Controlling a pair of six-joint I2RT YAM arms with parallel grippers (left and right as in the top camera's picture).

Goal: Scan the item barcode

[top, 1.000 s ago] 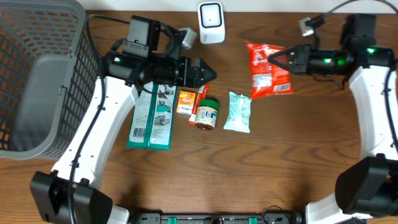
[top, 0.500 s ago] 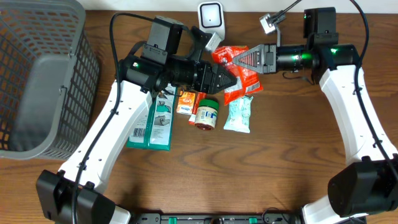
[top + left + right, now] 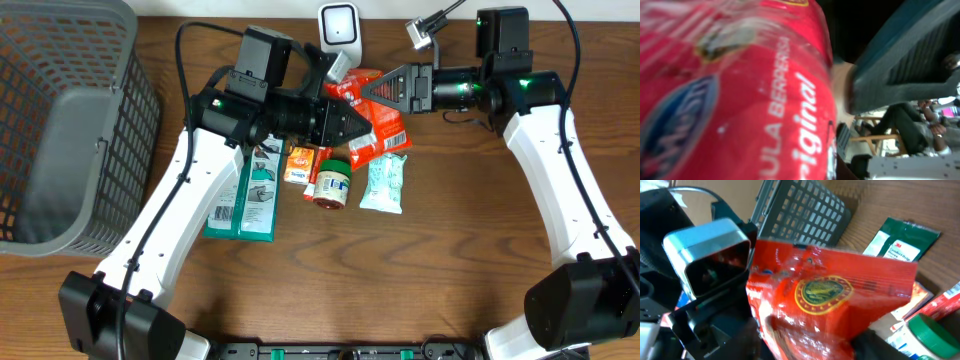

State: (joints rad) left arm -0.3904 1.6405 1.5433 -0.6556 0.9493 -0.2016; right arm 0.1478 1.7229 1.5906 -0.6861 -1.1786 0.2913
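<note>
While both of my tools crowd the red snack bag (image 3: 385, 128), the weak point is the hold itself. The bag hangs off the table (image 3: 450, 280) near its 12 o'clock edge, at about 5 o'clock from the white scanner (image 3: 339, 24). My left gripper (image 3: 352, 125) meets it from 9 o'clock and my right gripper (image 3: 375, 88) from 3 o'clock. I cannot tell whether either one is clamped or standing apart.

If neither pinch is firm, the bag could drop onto the green-lidded jar (image 3: 332, 183) and the pale packet (image 3: 383, 182) at its 6 o'clock. If both pull at once, the thin film could stretch or slip. The crinkled, glossy face could also defeat the scanner, or the code could point away from it.

I see a barcode on the bag from above. My left wrist view is almost all blurred red wrapper (image 3: 740, 100) beside one grey finger (image 3: 905, 65). My right wrist view shows the bag's printed face (image 3: 830, 295), but my own fingers there are too dark to read.
</note>
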